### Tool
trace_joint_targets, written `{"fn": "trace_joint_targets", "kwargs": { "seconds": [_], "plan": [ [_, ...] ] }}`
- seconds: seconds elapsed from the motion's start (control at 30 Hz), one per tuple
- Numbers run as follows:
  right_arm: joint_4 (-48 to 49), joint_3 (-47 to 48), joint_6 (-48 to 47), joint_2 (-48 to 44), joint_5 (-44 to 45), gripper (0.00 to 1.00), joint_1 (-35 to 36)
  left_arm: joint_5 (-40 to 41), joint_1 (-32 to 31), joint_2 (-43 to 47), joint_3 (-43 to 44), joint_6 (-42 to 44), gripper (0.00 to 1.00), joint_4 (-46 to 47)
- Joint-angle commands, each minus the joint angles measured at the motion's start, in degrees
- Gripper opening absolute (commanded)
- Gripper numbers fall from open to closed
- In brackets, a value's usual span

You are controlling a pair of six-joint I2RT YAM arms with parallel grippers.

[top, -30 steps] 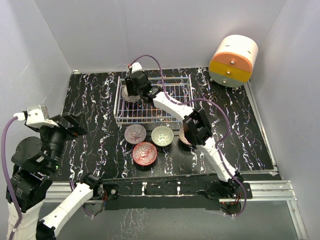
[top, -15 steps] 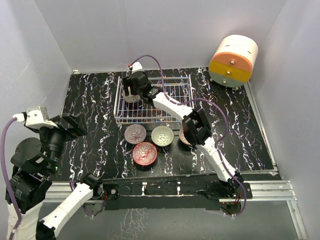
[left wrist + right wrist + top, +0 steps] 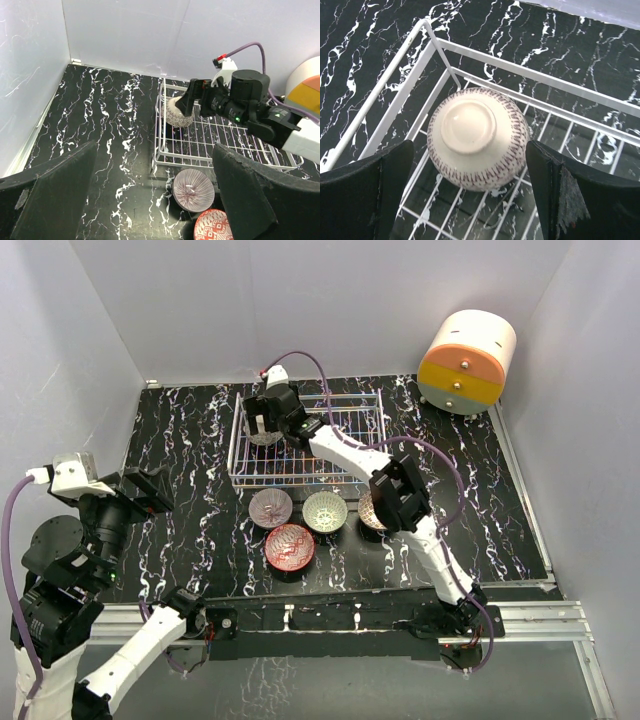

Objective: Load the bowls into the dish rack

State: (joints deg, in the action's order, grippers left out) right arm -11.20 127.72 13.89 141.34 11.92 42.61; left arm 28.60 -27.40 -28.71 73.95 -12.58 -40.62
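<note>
Roughly upside down: bowl (image 3: 477, 137) in dish rack (image 3: 385, 79) corner.

Bowl (image 3: 475, 137) of glazed ceramic, smooth & glossy, w/ fine printed band; rack (image 3: 395, 95) of white coated wire, satin; table (image 3: 190, 440) w/ glossy black marble-look top; finger pads (image 3: 560, 200) matt black, rough-edged, rubbery; drawer unit (image 3: 465, 360) smooth, matt.

Marbled table (image 3: 190, 440) bears rack (image 3: 300, 465), four bowls (image 3: 289, 547) (clustered), drawer unit (image 3: 466, 362).

Cream, brown-hatched bowl (image 3: 477, 137), white rack (image 3: 300, 466), black-marbled table (image 3: 180, 440)
</note>
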Motion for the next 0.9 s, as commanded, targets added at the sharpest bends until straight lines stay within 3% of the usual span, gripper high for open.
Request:
{"fn": "trace_joint_targets", "kwargs": {
  "seconds": [0.0, 0.17, 0.53, 0.73, 0.87],
  "plan": [
    [2.44, -3.95, -0.03, -11.84, 3.50, 0.99, 0.01, 0.95, -0.20, -1.17, 2.09, 0.80, 0.97, 0.10],
    [-4.60, -12.57, -0.73, -21.98, 5.31, 0.99, 0.10, 0.66, -0.20, -3.48, 2.39, 0.09, 0.97, 0.08],
    [-21.64, -46.56, 2.25, -51.91, 8.57, 0.99, 5.18, -3.49, -0.20, -7.13, -1.03, 0.40, 0.97, 5.05],
    [-39.53, -52.75, 12.29, -65.40, 16.48, 0.97, 8.97, -5.19, -0.20, -9.00, -3.72, -0.26, 0.97, 9.11],
    [-44.98, -57.63, 15.51, -68.42, 14.99, 0.95, 8.98, -8.22, -0.20, -10.25, -5.67, -1.38, 0.97, 12.44]
  ]
}}
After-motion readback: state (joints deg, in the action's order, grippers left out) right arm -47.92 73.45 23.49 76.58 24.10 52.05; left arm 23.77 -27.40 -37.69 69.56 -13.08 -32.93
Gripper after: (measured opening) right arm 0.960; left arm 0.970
